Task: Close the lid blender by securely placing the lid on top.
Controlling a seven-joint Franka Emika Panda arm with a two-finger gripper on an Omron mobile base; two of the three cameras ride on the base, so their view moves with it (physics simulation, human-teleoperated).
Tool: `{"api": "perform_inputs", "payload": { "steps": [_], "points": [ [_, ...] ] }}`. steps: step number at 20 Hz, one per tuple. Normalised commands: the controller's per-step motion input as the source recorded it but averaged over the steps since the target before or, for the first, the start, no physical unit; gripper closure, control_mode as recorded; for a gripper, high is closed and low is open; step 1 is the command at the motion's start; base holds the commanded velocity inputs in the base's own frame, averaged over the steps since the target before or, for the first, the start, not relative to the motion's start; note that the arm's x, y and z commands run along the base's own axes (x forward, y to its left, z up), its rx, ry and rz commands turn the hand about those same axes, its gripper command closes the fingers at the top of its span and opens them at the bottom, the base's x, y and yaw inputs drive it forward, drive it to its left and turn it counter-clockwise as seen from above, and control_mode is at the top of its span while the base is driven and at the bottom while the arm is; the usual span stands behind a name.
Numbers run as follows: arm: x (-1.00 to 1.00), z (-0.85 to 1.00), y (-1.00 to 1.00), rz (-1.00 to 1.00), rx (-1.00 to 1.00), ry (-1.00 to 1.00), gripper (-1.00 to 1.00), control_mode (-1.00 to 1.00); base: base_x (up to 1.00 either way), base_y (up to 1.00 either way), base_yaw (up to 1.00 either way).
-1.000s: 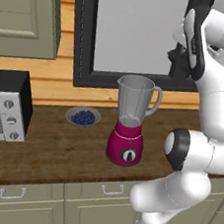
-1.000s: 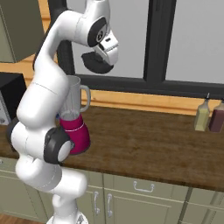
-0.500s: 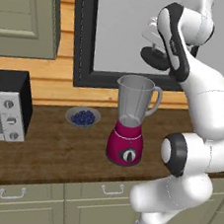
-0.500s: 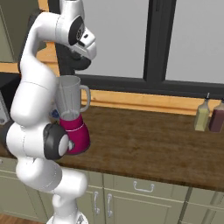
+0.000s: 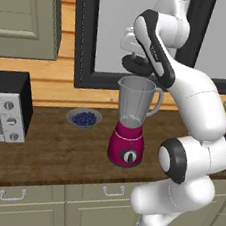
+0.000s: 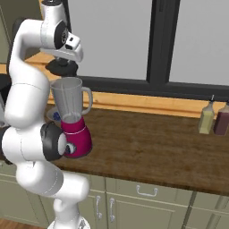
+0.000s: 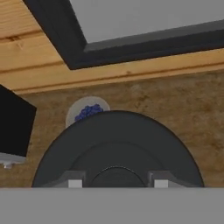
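The blender (image 5: pixel 130 122) (image 6: pixel 71 117) stands on the wooden counter, magenta-red base below, clear grey jar with its side handle above, rim uncovered. The black round lid (image 5: pixel 137 64) (image 6: pixel 61 67) (image 7: pixel 117 148) hangs level a short way above the jar's rim, slightly toward the wall side. My gripper (image 5: pixel 137 58) (image 6: pixel 62 61) (image 7: pixel 118 183) is shut on the lid from above, the fingers (image 7: pixel 75 182) gripping its raised middle. In the hand view the lid hides the jar beneath it.
A small bowl of blueberries (image 5: pixel 84 117) (image 7: pixel 88 111) sits left of the blender near the wall. A toaster oven (image 5: pixel 3 106) occupies the counter's left end. Two bottles (image 6: pixel 214 119) stand far right. A dark-framed window (image 5: pixel 88 42) is behind.
The arm has swung left with the lid, from right of the blender to just over the jar's rim. The blender has stayed in place.
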Motion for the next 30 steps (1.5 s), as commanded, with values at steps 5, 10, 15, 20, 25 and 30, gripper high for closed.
{"api": "perform_inputs", "payload": {
  "steps": [5,10,15,20,25,30],
  "points": [
    [-0.19,-0.34,0.0,0.11,-0.11,0.02,1.0,-1.0,0.0,0.0,0.0],
    [-0.03,-0.24,-0.02,0.02,-0.1,0.0,1.0,-1.0,0.0,0.0,0.0],
    [0.02,-0.25,0.0,0.0,-0.07,-0.01,1.0,-1.0,0.0,0.0,0.0],
    [0.22,-0.03,0.04,0.0,0.0,-0.01,1.0,-1.0,0.0,0.0,0.0],
    [0.1,0.0,0.07,-0.06,0.0,0.0,1.0,-1.0,0.0,0.0,0.0],
    [0.03,0.0,0.0,-0.17,0.0,-0.02,1.0,-1.0,0.0,0.0,0.0]
  ]
}}
